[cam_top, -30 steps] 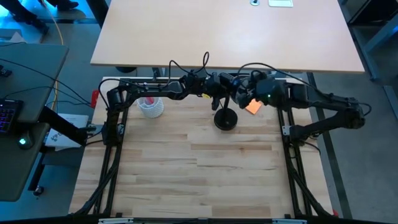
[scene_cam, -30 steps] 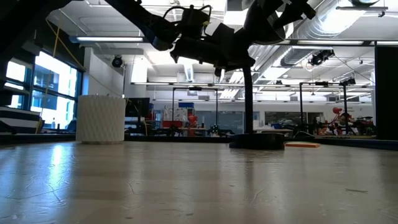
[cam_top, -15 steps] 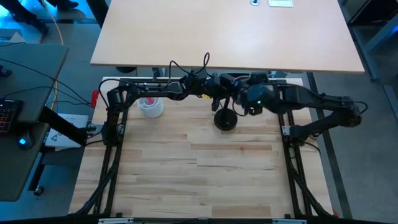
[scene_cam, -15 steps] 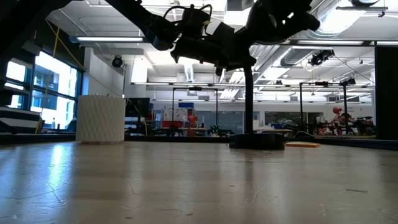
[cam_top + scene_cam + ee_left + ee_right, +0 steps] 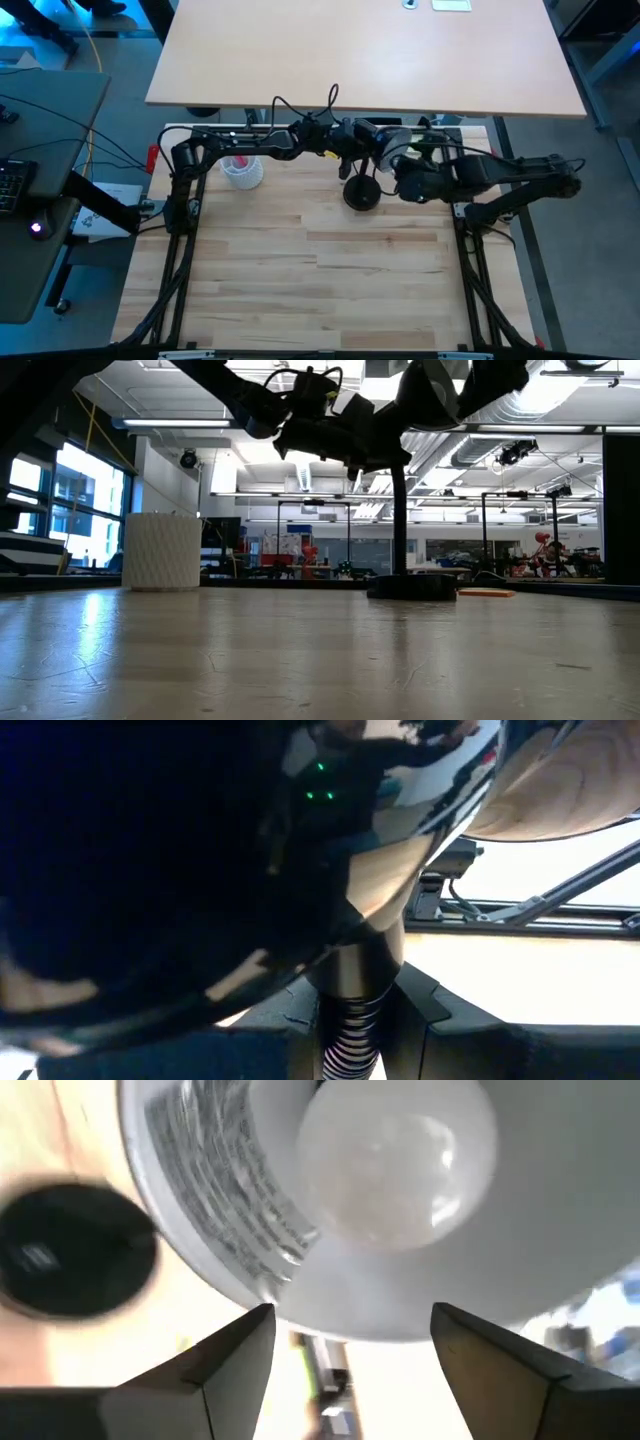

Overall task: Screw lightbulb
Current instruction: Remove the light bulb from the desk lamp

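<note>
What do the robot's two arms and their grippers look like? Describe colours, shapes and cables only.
Both arms are dark, slim and jointed, with black cables looping above the left arm. The right arm has a bulkier wrist block. The right gripper has two dark, wedge-shaped fingers with flat faces. The left gripper is black too.

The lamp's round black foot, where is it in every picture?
High view: the lamp's round black foot sits in the middle near the table's far edge, under both grippers.
Low view: it is the flat dark disc right of center, pole rising from it.
Left wrist view: not in it; only the lamp's shiny shade shows.
Right wrist view: blurry black circle at the left edge.
Shared landmark: the lamp.
</note>
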